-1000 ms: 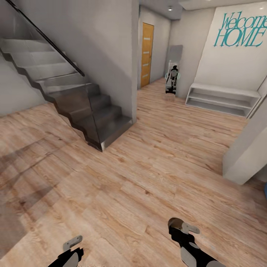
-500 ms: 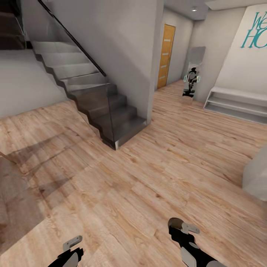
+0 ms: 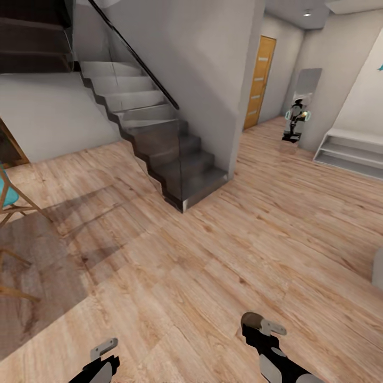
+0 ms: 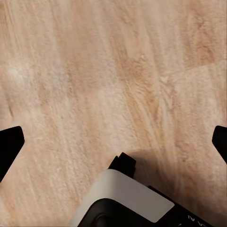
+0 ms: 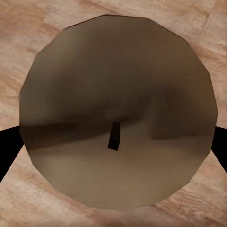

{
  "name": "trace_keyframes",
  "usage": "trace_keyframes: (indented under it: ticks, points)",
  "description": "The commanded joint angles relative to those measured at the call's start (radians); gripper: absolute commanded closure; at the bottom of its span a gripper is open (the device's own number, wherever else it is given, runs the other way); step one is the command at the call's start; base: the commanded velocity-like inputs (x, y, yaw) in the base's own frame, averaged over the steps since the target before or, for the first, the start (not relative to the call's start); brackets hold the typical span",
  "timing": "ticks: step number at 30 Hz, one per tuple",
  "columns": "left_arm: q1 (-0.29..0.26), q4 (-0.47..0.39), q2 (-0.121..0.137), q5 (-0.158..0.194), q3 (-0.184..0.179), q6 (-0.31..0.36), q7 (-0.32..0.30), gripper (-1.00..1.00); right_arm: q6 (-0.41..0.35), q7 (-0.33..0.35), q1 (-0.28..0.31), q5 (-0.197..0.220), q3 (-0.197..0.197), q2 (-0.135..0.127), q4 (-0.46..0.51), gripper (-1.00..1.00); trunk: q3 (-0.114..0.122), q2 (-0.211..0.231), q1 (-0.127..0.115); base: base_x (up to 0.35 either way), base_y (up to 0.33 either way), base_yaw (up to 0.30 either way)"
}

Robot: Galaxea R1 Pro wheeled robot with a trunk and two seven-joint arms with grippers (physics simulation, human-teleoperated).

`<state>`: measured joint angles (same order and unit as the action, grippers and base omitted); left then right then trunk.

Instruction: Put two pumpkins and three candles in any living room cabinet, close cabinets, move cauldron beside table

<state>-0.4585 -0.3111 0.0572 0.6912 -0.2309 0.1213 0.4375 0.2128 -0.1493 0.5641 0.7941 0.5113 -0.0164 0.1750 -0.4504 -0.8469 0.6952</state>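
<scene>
A pale beige candle [image 5: 116, 113] with a short dark wick sits between the fingers [image 5: 7, 146] of my right gripper [image 3: 259, 325], which is shut on it. In the head view the candle [image 3: 250, 319] is a small brownish round at the gripper's tip, low over the wooden floor. My left gripper [image 3: 103, 348] hangs at the lower left of the head view. In the left wrist view its fingertips [image 4: 9, 146] stand wide apart with only floorboards between them, so it is open.
A dark staircase [image 3: 175, 165] with a glass side rises ahead to the left. Beyond it are an orange door [image 3: 259, 80], a mirror [image 3: 300, 111] reflecting the robot, and a white low shelf [image 3: 348, 151]. A wooden chair [image 3: 8, 207] with a teal seat and a shadow on the floor lie at left.
The whole picture has slid to the right, so the camera has turned left; the chair has come into view. Both grippers keep their places, the right still holding the candle.
</scene>
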Motion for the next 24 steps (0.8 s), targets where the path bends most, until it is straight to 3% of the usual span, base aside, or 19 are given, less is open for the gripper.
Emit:
trace_keyframes:
  ticks: [1,17,24]
  points:
    - [0.000,-0.003,0.001,0.004,-0.008,0.006,0.007,-1.00,0.002,-0.006,0.000,0.006,0.009,0.000,0.001,1.00,-0.001,-0.001,0.000,-0.040,0.034,0.084]
    - [0.000,-0.002,0.000,0.013,-0.007,0.007,0.008,-1.00,0.001,-0.006,0.000,0.002,0.010,0.000,0.001,1.00,-0.001,-0.001,0.000,-0.005,0.004,0.263]
    - [0.001,0.058,0.006,0.005,-0.007,0.012,0.009,-1.00,0.002,-0.006,0.000,0.003,0.010,0.000,0.001,1.00,-0.001,-0.001,0.000,0.000,0.000,0.288]
